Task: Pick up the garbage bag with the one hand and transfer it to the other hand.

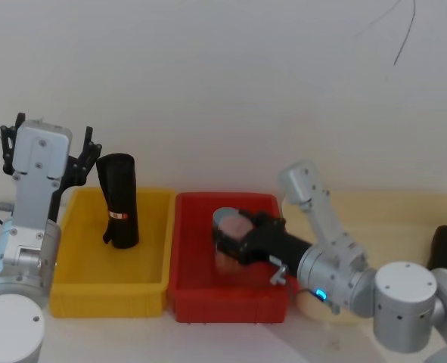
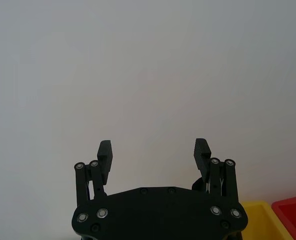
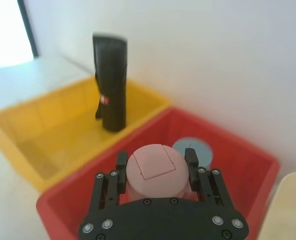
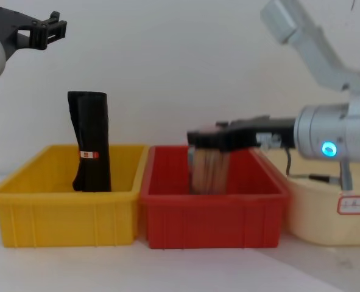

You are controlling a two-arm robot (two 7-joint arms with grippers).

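My right claw (image 3: 155,167) reaches level over the red bin (image 1: 189,291), arm stretched leftward from the right, clamped on a pink-lidded jar (image 3: 150,170) beside a blue-lidded one (image 3: 193,150). My left claw (image 2: 154,152) is raised high at the left, pointing at the wall, its fingers spread wide and holding nothing. The bag (image 1: 119,200) stands upright in the yellow bin (image 1: 79,291), its red-and-white label (image 1: 118,215) too small to read.

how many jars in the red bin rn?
2: a pink-lidded jar between the right gripper fingers, and a grey-blue-capped jar just behind it in the red plastic bin. More may be hidden.
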